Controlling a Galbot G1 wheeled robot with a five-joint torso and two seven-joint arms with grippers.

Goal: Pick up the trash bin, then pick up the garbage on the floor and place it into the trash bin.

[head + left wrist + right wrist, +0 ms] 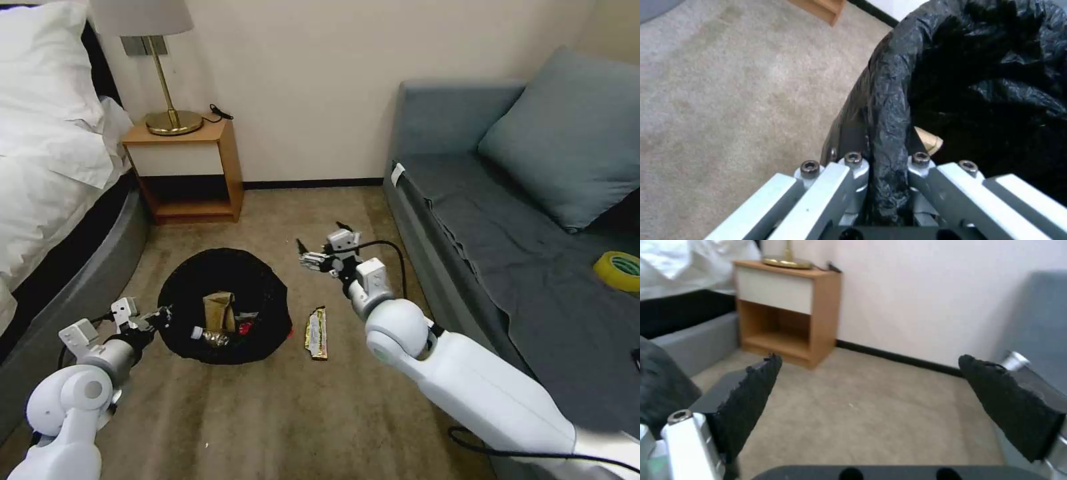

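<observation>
The trash bin (223, 303) is held up off the beige carpet (267, 413) in the middle of the room, its black bag crinkled over the rim, and the left gripper (162, 315) grips that rim on the bin's left side. In the left wrist view the fingers (853, 166) are pinched tight on a fold of the black bag (893, 133), one on the outside and one inside the bin. Inside the bin lie a crumpled brown paper bag (219, 311), a clear bottle (210, 337) and a bit of red wrapper (245, 328). A long gold-green bar wrapper (317, 333) lies flat on the carpet just right of the bin, apart from it. The right gripper (310, 257) hangs in the air to the right of the bin and farther away than the bar wrapper, touching nothing; the right wrist view shows its black pads (751, 396) spread wide apart with bare carpet between them. A wooden nightstand (187, 167) with a brass lamp (167, 80) stands against the far wall on the left, beside the bed (53, 167). A grey sofa (520, 233) runs along the right side, with a yellow tape roll (619, 270) on its seat
</observation>
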